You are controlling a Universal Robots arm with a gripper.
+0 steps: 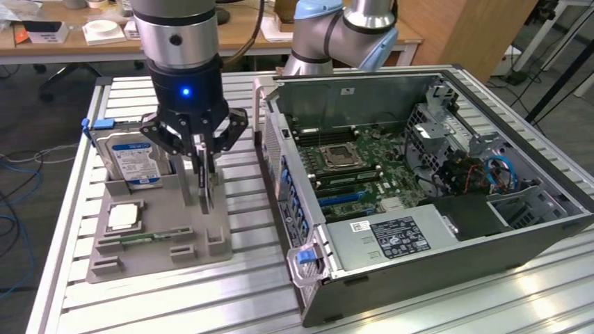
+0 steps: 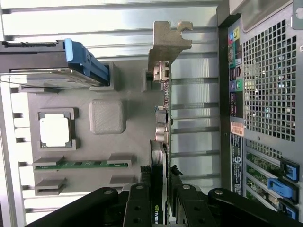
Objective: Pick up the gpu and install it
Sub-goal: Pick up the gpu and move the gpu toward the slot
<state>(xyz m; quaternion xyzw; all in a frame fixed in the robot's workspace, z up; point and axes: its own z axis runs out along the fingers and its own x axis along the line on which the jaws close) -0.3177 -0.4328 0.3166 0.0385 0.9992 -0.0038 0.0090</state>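
Note:
The gpu (image 1: 206, 189) stands on edge in the grey fixture (image 1: 167, 219), on the exterior view's left of the open computer case (image 1: 519, 229). My gripper (image 1: 202, 167) comes straight down over it, a finger on each face of the card, shut on it. In the wrist view the gpu (image 2: 161, 123) appears edge-on, its silver end bracket (image 2: 166, 40) at the far end and its black cooler between my fingers (image 2: 137, 205). The card's lower edge still looks level with the fixture. Inside the case lies the green motherboard (image 1: 362, 163) with a blue slot (image 1: 346, 197).
The fixture (image 2: 128, 156) also holds a silver hard drive with a blue label (image 1: 133, 158), a processor chip (image 1: 124, 216) and a narrow green memory stick (image 1: 139, 239). The case's rear wall (image 2: 265, 94) stands close beside the card. A slatted metal table (image 1: 232, 292) carries everything.

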